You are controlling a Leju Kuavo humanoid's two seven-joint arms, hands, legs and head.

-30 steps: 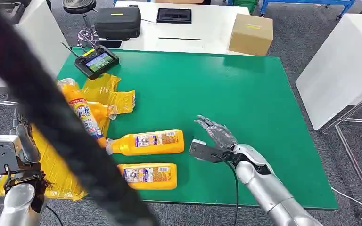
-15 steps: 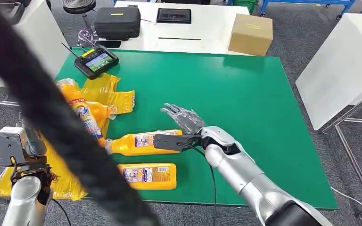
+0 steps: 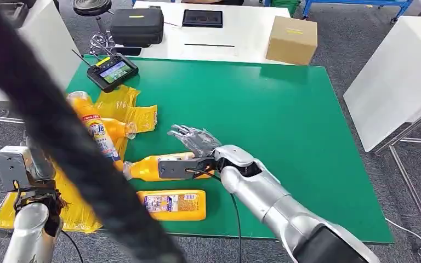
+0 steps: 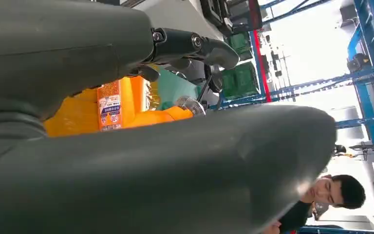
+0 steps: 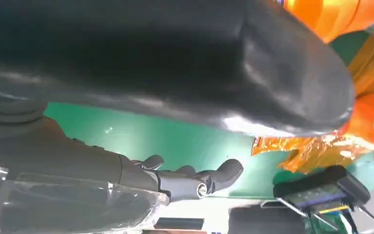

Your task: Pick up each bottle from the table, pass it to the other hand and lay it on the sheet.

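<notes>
Two orange bottles lie on the green mat: one with its cap pointing left, another near the front edge. My right hand is over the first bottle's base end, fingers spread on its far side, wrist camera over it; I cannot tell if it touches. On the crumpled yellow sheet lie a labelled bottle and another orange bottle with a clear cap. My left arm is beside the table's left front corner. My left hand holds nothing, fingers apart, facing a bottle.
A thick black cable crosses the left of the head view and hides part of the sheet. A remote controller sits at the mat's far left. Behind are a black case and a cardboard box. A person stands nearby.
My right hand has swept left across the mat, from beside the bottle's base to over the bottle. My left arm has shifted slightly. The bottles have not moved.
</notes>
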